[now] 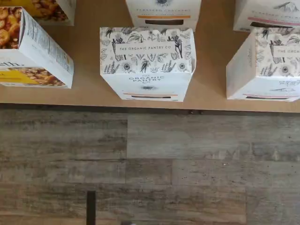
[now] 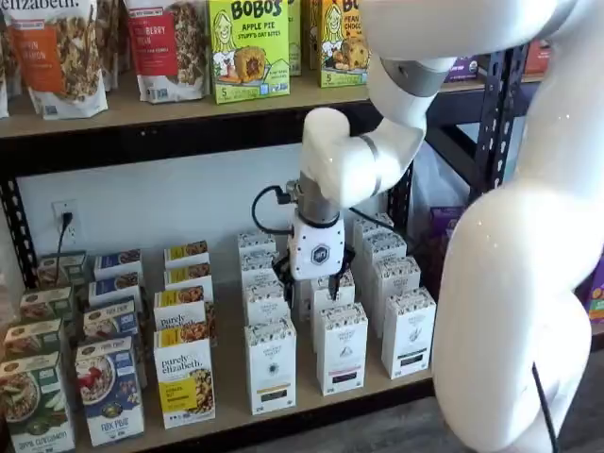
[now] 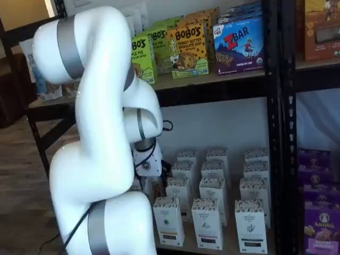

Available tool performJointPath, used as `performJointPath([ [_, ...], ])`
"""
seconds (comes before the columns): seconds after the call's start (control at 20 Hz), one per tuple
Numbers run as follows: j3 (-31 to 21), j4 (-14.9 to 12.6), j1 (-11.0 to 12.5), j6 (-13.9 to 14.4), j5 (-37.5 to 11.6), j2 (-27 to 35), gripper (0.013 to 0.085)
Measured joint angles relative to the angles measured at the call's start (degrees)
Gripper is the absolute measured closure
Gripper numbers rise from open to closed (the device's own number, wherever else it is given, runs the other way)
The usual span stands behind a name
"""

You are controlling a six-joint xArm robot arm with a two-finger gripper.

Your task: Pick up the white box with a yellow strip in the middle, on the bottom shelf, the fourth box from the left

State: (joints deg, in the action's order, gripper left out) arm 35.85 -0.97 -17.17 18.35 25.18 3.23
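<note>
The white box (image 1: 147, 61) stands at the front edge of the bottom shelf (image 1: 211, 96). Its top has a grey flower pattern and its front face a pale yellow strip. In one shelf view it is the front white carton (image 2: 271, 364) (image 3: 169, 220) next to the purely elizabeth box (image 2: 184, 385). My gripper (image 2: 322, 281) hangs from its white body above the cartons just behind and right of this box, touching none that I can see. Its black fingers are dark and partly hidden, but a wide gap shows. The wrist view shows no fingers.
Similar white cartons (image 2: 342, 347) (image 2: 409, 332) stand to the right, with more in rows behind. The purely elizabeth box (image 1: 33, 51) stands close on the left. The upper board (image 2: 142, 113) holds bags and Bobo's boxes. A black upright (image 3: 287, 133) stands at the right. Wooden floor (image 1: 150, 164) lies below the shelf.
</note>
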Motion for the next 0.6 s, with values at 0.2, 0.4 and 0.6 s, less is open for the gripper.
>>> performJointPath([
  [0.2,0.76,0.1,-0.71,0.56,-2.37,2.53,0.013],
  [0.4,1.78,-0.15,-0.69,0.76,-4.72,5.48,0.013],
  [0.6,3.12,-0.22,-0.86,1.0,-6.11,8.51,0.013],
])
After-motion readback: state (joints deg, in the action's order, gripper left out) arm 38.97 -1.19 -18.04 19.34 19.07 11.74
